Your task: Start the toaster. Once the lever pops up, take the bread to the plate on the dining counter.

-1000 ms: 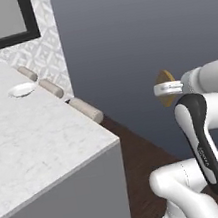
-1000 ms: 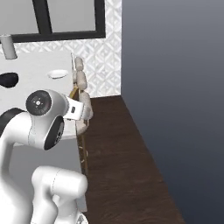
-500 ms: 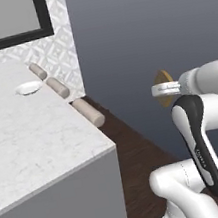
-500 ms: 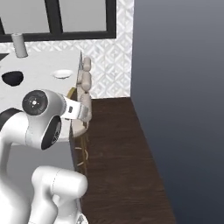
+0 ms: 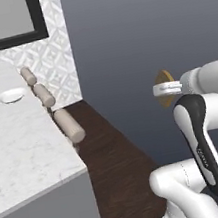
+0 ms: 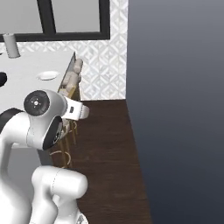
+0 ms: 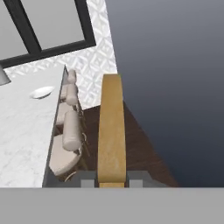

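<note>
My gripper (image 5: 167, 89) is shut on the bread (image 5: 164, 77), a tan-brown slice held upright in the air at the right, well away from the dining counter (image 5: 15, 142). Along the hand, the bread (image 7: 111, 131) stands edge-on between the dark fingertips (image 7: 87, 180). The small white plate (image 5: 11, 95) lies on the marble counter near its far right edge, far ahead and left of the gripper. It also lies at the upper left as the plate (image 7: 42, 92) and as the plate (image 6: 48, 75). The toaster is out of view.
Round cushioned stools (image 5: 69, 125) line the counter's right side over a dark wood floor (image 5: 117, 170). A grey wall (image 5: 143, 34) stands close on the right. A grey cup (image 6: 12, 46) and a dark bowl (image 6: 1, 79) sit on the counter.
The whole picture has shifted as the base moved: the counter and plate slid leftward in the left base view. The gripper keeps the bread in the same pose.
</note>
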You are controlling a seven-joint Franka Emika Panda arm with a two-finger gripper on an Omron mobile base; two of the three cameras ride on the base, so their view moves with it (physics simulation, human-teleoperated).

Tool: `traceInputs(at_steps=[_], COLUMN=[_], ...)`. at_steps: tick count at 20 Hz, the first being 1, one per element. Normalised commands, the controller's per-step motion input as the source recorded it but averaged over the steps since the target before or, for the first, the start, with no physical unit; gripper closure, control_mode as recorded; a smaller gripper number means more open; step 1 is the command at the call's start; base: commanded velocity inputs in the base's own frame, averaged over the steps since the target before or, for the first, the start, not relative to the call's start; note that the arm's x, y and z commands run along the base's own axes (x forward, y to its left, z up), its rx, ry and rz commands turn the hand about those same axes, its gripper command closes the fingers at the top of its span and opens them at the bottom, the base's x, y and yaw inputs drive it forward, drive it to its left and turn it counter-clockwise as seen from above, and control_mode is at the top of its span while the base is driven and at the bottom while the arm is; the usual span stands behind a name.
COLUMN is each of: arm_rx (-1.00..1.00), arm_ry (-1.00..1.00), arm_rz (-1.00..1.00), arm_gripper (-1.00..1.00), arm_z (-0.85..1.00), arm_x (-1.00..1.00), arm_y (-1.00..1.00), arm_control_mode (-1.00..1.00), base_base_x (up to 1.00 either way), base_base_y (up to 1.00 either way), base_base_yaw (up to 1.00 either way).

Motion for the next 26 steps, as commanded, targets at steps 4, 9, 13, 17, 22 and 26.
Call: traceInputs(at_steps=[4, 9, 13, 17, 22, 26], arm_rx=[0.00, 0.00, 0.00, 0.00, 0.00, 0.00], arm_ry=[0.00, 0.00, 0.00, 0.00, 0.00, 0.00], arm_rz=[0.00, 0.00, 0.00, 0.00, 0.00, 0.00], arm_gripper=[1.00, 1.00, 1.00, 1.00, 1.00, 1.00], arm_z=[0.00, 0.00, 0.00, 0.00, 0.00, 0.00], arm_x=[0.00, 0.00, 0.00, 0.00, 0.00, 0.00], arm_y=[0.00, 0.00, 0.00, 0.00, 0.00, 0.00], arm_control_mode=[1.00, 1.00, 1.00, 1.00, 1.00, 1.00], base_base_x=[0.68, 0.92, 0.92, 1.00, 1.00, 1.00], base_base_y=[-0.49, -0.41, -0.28, -0.20, -0.20, -0.39], base_base_yaw=[0.28, 0.24, 0.21, 0.21, 0.20, 0.19])
